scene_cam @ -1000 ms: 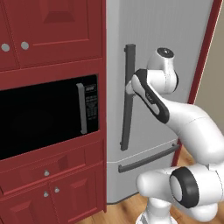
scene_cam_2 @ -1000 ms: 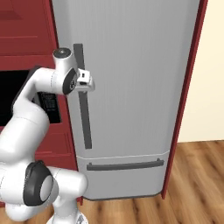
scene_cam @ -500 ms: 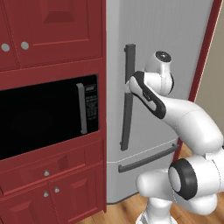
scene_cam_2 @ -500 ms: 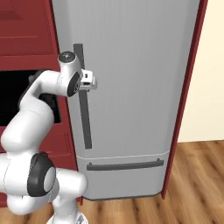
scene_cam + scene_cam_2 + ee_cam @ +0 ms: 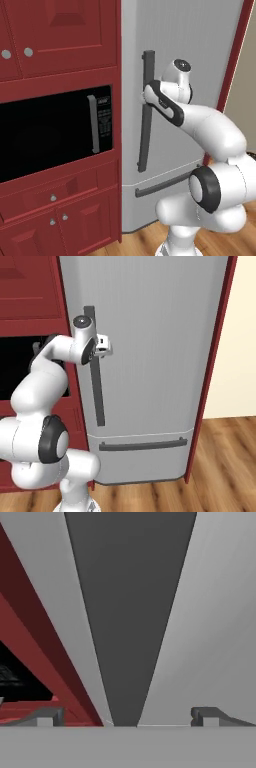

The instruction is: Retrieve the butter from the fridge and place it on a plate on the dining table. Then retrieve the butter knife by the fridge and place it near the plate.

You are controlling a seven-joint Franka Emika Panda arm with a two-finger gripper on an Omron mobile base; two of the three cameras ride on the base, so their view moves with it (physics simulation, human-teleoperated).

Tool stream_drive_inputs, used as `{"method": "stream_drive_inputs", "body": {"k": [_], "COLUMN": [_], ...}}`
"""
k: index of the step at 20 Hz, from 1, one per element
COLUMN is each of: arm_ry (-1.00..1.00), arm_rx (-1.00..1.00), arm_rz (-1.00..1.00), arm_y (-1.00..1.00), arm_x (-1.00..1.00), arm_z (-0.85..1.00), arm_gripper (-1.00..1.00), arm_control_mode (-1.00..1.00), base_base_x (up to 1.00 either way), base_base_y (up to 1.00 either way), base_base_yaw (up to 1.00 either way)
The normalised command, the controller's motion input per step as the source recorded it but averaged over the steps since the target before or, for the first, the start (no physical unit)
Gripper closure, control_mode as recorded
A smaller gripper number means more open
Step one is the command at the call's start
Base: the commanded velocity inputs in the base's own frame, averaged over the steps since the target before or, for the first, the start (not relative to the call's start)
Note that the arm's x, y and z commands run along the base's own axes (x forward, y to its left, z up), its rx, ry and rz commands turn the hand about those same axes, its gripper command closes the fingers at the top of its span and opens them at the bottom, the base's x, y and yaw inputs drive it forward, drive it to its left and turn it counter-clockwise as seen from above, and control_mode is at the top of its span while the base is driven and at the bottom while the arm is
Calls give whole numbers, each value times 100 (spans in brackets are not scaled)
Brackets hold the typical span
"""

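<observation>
End effector (image 5: 125,714), fingers apart, straddles the closed fridge (image 5: 160,356) handle (image 5: 127,612) at frame centre; closing and pulling comes next.

A home kitchen — a tall light-grey fridge (image 5: 200,75) with a long dark bar handle (image 5: 95,371) and a lower drawer (image 5: 142,456) stands between dark-red panels. Beside it, a black microwave (image 5: 50,135) is built into red cabinets (image 5: 55,40) with round knobs — plus wood-plank floor (image 5: 220,456) and a cream wall (image 5: 242,341).
</observation>
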Motion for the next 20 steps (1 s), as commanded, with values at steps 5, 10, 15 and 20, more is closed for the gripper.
{"method": "stream_drive_inputs", "body": {"k": [5,10,15,20], "arm_ry": [0,-5,-10,-7], "arm_rx": [0,1,7,5], "arm_rz": [0,0,0,0], "arm_y": [1,11,3,0], "arm_x": [40,32,17,8], "arm_z": [0,-15,-11,-4], "arm_gripper": [-100,-100,-100,100], "arm_control_mode": [-100,-100,-100,-100], "base_base_x": [0,0,0,0], "base_base_y": [0,0,0,0], "base_base_yaw": [0,0,0,0]}}
